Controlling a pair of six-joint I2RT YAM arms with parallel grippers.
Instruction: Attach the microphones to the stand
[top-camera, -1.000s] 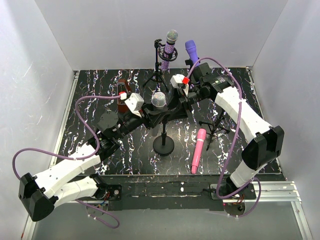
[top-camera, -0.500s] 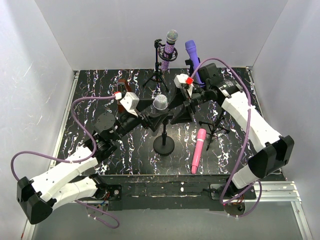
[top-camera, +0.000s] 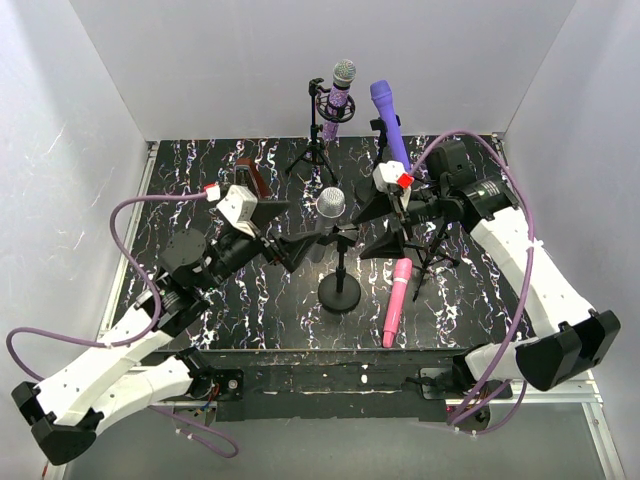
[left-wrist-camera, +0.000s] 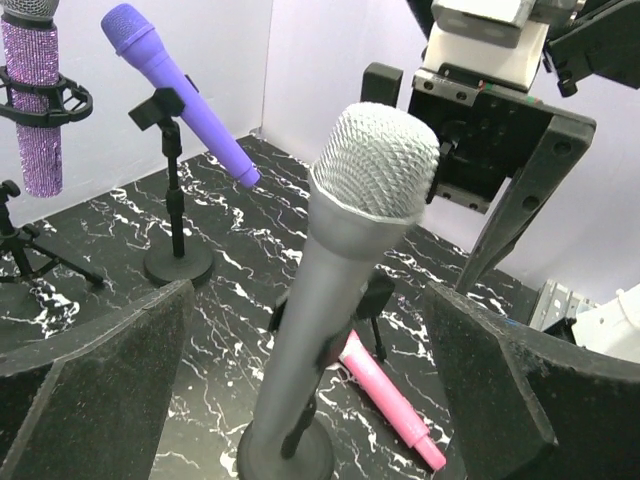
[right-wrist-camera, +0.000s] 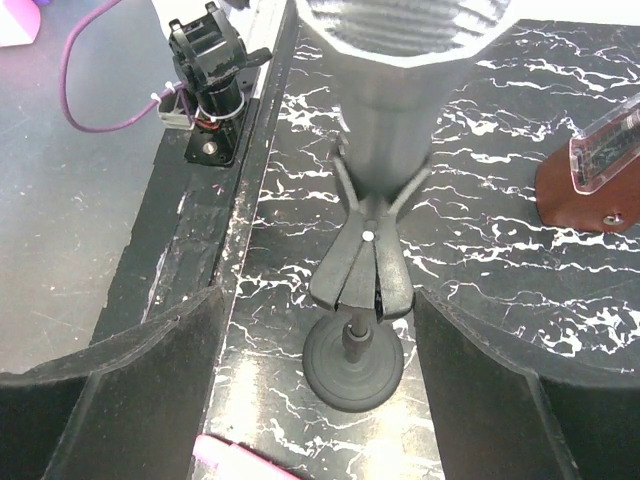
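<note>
Left wrist: my left fingers (left-wrist-camera: 100, 380) and right fingers (right-wrist-camera: 120, 380) both spread, flanking the silver microphone (left-wrist-camera: 340, 270), since its clip (right-wrist-camera: 362, 262) seemingly carries it.

Left arm (top-camera: 105, 358) and right arm (top-camera: 512, 240): white shell links, black joint housings and elbows. One purple cable (top-camera: 465, 132) looped along each. White wrist camera block (top-camera: 237, 207) with red tab on both. Fingers (left-wrist-camera: 100, 370): broad black wedges with a matte, grainy surface.
</note>
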